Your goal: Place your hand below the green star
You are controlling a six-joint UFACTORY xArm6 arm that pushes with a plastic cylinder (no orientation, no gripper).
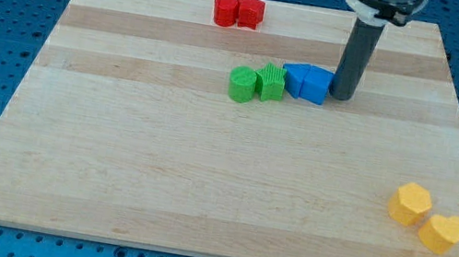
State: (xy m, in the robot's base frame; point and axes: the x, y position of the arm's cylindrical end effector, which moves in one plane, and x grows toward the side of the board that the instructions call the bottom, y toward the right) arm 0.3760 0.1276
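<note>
Board (201,189) below green star (270,82) open; blue blocks (306,82) flank right.

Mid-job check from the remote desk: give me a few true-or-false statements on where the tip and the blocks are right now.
1. My tip sits at the view's right of the blue blocks. True.
2. My tip is already below the green star. False: it is off to the star's right, beyond the blue blocks.
3. The green star lies between a rounder green block and the blue blocks. True.
4. The red blocks are at the view's bottom right. False: they are near the top edge; the yellow blocks hold the bottom right.
</note>
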